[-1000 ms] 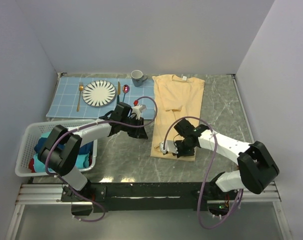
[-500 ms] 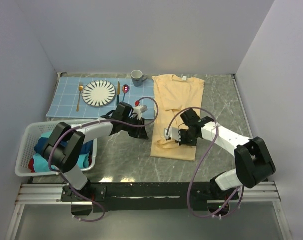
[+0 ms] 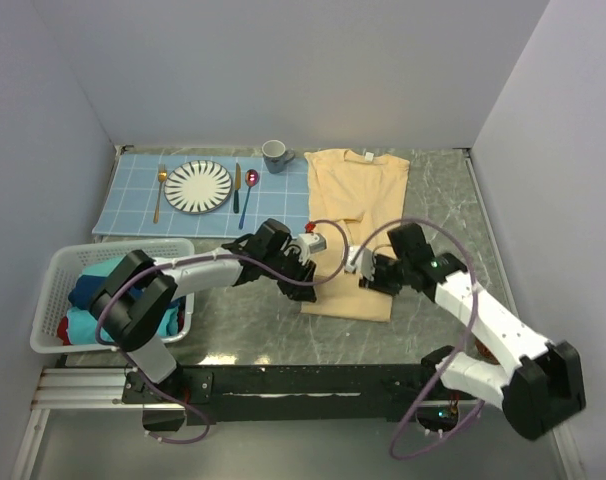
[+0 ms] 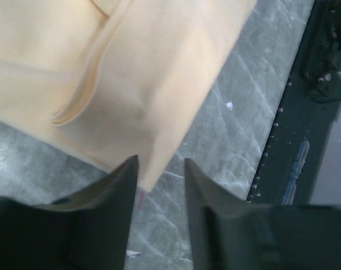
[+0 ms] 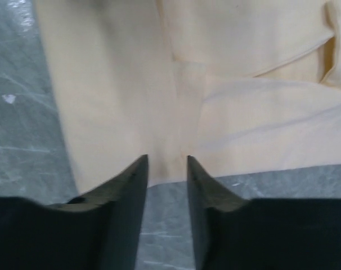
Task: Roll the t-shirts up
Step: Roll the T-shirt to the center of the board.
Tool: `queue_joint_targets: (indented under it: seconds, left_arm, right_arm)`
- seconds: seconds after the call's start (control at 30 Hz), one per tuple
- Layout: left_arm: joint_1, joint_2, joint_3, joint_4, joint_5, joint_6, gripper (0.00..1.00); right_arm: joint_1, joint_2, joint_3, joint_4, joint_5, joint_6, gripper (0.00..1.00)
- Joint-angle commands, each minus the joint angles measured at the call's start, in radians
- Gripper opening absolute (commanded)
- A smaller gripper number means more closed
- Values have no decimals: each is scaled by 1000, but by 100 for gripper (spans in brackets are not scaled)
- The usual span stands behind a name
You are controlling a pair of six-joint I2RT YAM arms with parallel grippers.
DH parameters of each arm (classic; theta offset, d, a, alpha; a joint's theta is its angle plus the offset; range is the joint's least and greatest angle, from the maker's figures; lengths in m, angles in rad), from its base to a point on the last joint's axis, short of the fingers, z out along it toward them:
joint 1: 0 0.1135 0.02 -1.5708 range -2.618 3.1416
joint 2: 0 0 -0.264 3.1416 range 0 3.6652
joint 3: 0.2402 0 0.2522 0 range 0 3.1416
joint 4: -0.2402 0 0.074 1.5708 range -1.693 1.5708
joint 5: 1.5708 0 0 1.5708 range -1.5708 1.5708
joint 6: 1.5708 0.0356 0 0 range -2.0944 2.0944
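Observation:
The pale yellow-cream t-shirt (image 3: pixel 358 195) lies flat on the grey table, folded into a long strip, with its neck label at the far end. My left gripper (image 3: pixel 303 268) is open at the strip's near left side. In the left wrist view (image 4: pixel 161 163) a shirt corner (image 4: pixel 153 112) lies between the spread fingers and is not pinched. My right gripper (image 3: pixel 368 272) is open at the near right side. In the right wrist view (image 5: pixel 166 160) its fingertips frame the shirt's edge (image 5: pixel 131 84) without gripping it.
A white basket (image 3: pixel 53 270) of coloured clothes stands at the near left. A blue placemat (image 3: pixel 133 205) at the far left holds a plate (image 3: pixel 198 186), cutlery and a grey mug (image 3: pixel 276 154). Walls close in on three sides. The arms' base rail (image 4: pixel 311 112) runs along the near edge.
My right gripper has risen over the shirt's near right side. My left gripper has moved right and nearer, up to the shirt's left side.

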Motion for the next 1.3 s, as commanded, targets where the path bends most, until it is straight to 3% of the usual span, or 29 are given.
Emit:
queue_joint_targets:
  seconds: [0.0, 0.1, 0.13, 0.17, 0.27, 0.37, 0.5, 0.7, 0.83, 1.27]
  left_arm:
    - [2, -173, -68, 58, -49, 201, 49]
    - [-3, -319, -162, 59, -55, 434, 56]
    - [-20, -341, -191, 88, -64, 545, 64]
    - [-30, -364, -206, 99, -78, 596, 69]
    - [-77, -347, -228, 136, -123, 748, 70]
    - [-124, -341, -281, 278, -192, 807, 70]
    - [-158, -323, -364, 427, -199, 885, 70]
    - [-210, -235, -467, 639, -250, 977, 66]
    - [-259, -132, -452, 719, -334, 973, 64]
    - [-314, 56, -456, 860, -457, 1055, 59]
  right_arm:
    - [6, -204, -156, 40, -30, -77, 52]
    - [20, -375, -271, 128, 27, -143, 57]
    - [43, -423, -307, 158, 62, -154, 60]
    - [58, -519, -341, 212, 70, -163, 69]
    - [132, -676, -454, 212, 56, -211, 80]
    - [187, -770, -531, 174, 54, -272, 84]
    - [195, -802, -611, 231, 93, -295, 83]
    - [196, -711, -614, 272, 132, -191, 73]
    - [198, -641, -612, 307, 186, -123, 64]
    - [198, -758, -680, 274, 182, -125, 70]
